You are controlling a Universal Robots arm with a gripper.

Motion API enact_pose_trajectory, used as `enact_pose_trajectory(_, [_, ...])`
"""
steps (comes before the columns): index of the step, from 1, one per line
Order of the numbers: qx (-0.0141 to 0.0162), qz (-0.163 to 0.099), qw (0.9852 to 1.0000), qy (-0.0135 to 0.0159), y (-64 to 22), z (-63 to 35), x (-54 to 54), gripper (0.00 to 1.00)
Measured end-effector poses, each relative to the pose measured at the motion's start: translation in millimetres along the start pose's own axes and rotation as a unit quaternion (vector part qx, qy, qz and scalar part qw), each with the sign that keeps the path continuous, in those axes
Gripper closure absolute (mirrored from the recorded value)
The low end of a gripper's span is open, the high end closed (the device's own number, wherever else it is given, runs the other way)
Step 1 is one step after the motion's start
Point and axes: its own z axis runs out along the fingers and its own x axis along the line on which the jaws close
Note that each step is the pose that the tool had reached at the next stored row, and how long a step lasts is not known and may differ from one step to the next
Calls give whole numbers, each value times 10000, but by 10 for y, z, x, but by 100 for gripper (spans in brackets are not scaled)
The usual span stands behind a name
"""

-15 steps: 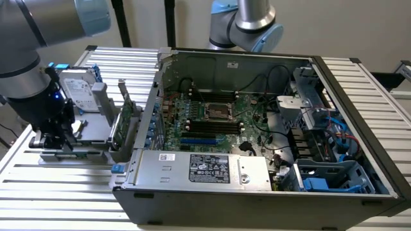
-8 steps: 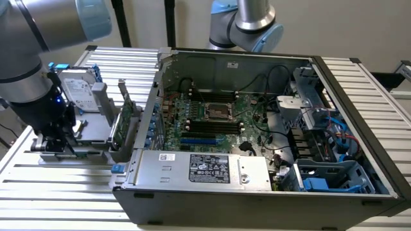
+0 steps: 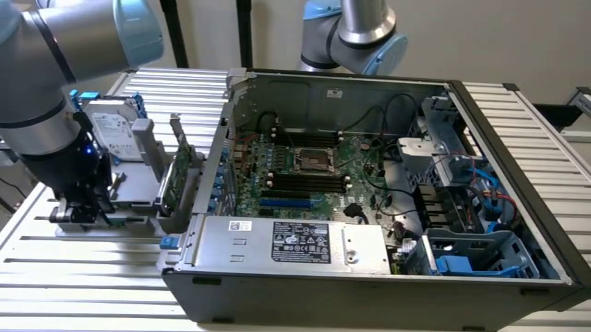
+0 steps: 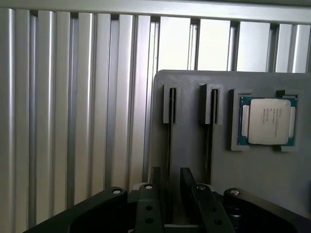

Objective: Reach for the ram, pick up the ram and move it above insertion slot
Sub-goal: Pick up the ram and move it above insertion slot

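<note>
Tool (image 4: pixel 171 172) part open over one ram (image 4: pixel 170 131) of two, beside one processor (image 4: pixel 268 121).

This looks like a robotics lab or test cell rather than a home or office. The worktop (image 3: pixel 83 277) is bare ribbed aluminium profile. On it sits an open desktop computer case (image 3: pixel 369 290) with its motherboard (image 3: pixel 305 173) exposed. In the exterior view a grey-and-blue robot arm (image 3: pixel 55 69) stands at nine o'clock of the case and a second arm (image 3: pixel 365 34) at twelve. The black tool (image 4: pixel 170 172) hangs over a grey slotted fixture (image 4: pixel 194 97) seating a processor chip (image 4: pixel 268 121). A plain pale wall (image 3: pixel 499 41) stands behind.
</note>
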Motion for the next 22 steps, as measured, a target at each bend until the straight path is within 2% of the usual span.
enact_pose_trajectory(5, [-1, 0, 10000, 0, -3, 69, 0, 69])
enact_pose_trajectory(16, [-9, 0, 10000, -8, -16, 111, 1, 69])
enact_pose_trajectory(17, [-8, 0, 10000, -8, -16, 111, 1, 71])
enact_pose_trajectory(19, [-8, 0, 10000, -9, -16, 112, 1, 84])
enact_pose_trajectory(22, [-10, -1, 10000, -10, -16, 112, 1, 87])
